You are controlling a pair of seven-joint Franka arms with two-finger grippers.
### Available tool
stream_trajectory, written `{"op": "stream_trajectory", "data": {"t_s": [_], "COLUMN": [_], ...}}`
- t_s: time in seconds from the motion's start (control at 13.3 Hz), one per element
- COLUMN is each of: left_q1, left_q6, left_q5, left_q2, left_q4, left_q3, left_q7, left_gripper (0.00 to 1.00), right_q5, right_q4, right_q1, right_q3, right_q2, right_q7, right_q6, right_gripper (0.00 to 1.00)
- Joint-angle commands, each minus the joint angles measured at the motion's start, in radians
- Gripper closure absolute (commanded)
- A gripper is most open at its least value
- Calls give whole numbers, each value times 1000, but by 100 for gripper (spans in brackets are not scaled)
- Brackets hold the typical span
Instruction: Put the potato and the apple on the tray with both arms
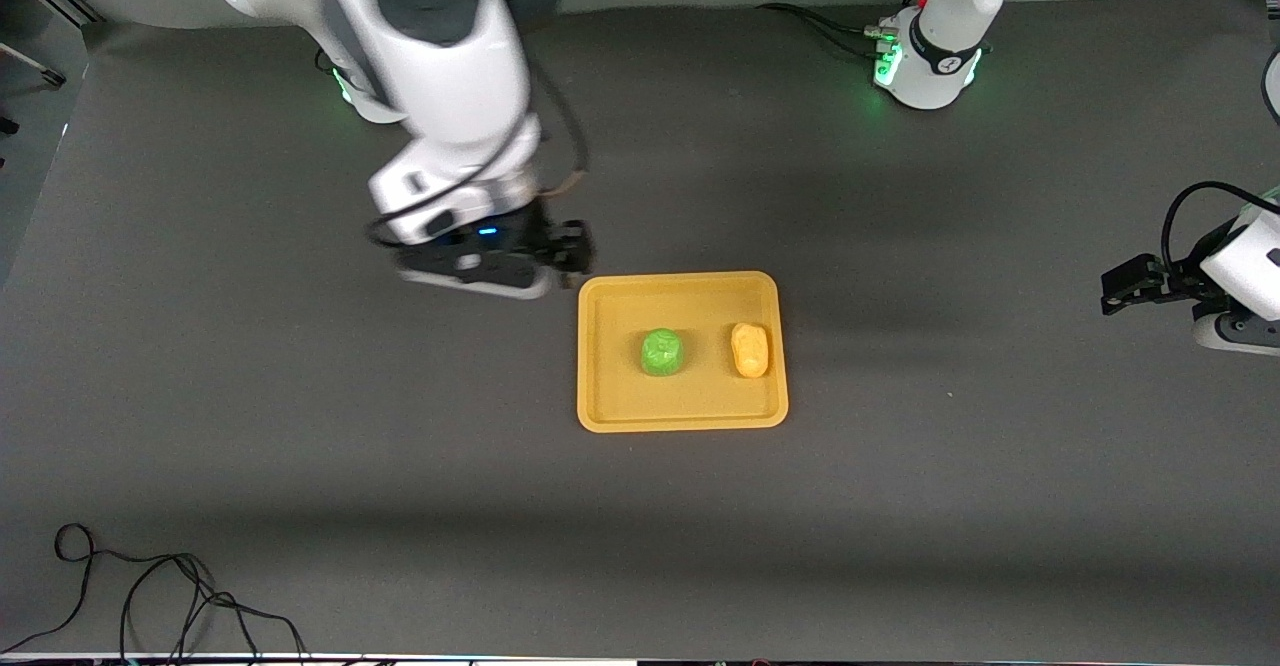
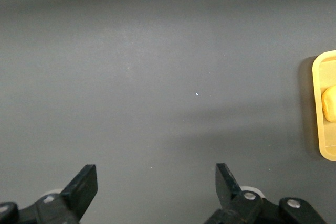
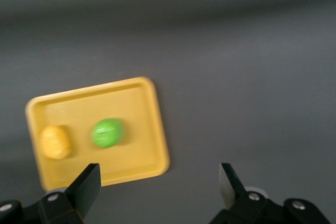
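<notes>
We see the apple [image 1: 662,352] and potato [image 1: 750,349] resting on the tray [image 1: 682,416], potato at the apple's three o'clock. Our right gripper [image 1: 572,251] hangs over the table [image 1: 300,426] beside the tray, our left gripper [image 1: 1128,286] over the table's left-arm end, both with fingers spread and empty. We should retreat high, clear of the tray rim.

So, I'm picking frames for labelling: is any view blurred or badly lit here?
Front view: right arm smeared by motion, tray sharp, soft shadow bands on the table. Right wrist view: apple and potato slightly blurred. Left wrist view: even light, potato cropped at the edge.
</notes>
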Motion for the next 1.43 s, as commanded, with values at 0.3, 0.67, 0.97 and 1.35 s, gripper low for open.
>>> {"op": "stream_trajectory", "data": {"t_s": [0.3,0.67,0.97,1.35], "left_q1": [4,0,-2,-2], "left_q6": [-22,-23,-23,1], "left_q5": [13,13,13,15], "left_q2": [9,7,7,12], "left_q4": [28,27,27,27], "left_q3": [-7,-7,-7,-7], "left_q7": [0,-6,-7,-14], "left_gripper": [0,0,0,0], "right_q5": [30,50,51,48], "right_q4": [-406,-452,-475,-452], "right_q1": [-535,-735,-729,-711], "right_q3": [191,201,153,148], "right_q2": [-359,-391,-391,-383], "right_q7": [-507,-707,-707,-695], "right_q6": [21,30,50,36], "right_gripper": [0,0,0,0]}}
